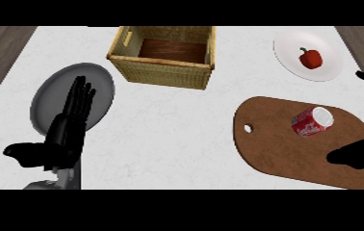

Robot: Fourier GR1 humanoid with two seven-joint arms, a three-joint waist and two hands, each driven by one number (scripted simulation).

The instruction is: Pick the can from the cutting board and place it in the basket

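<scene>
The left hand (68,121) is low on the left side, with its fingers straight and spread, pointing up and away, and its thumb sticking out to the left. It holds nothing. Just under and past its fingers lies a grey plate (99,78). Only a dark bit of the right hand (350,155) shows at the right edge, over the near end of the board (280,150), and I cannot tell if it is spread or curled. The red can (312,121) stands upright on the board, a little up and to the left of that hand, not touching it. Farther away, up and to the right of the left hand, stands the basket (162,71). Past the right hand is a white plate (295,44) with a red pepper (310,58) on it.
</scene>
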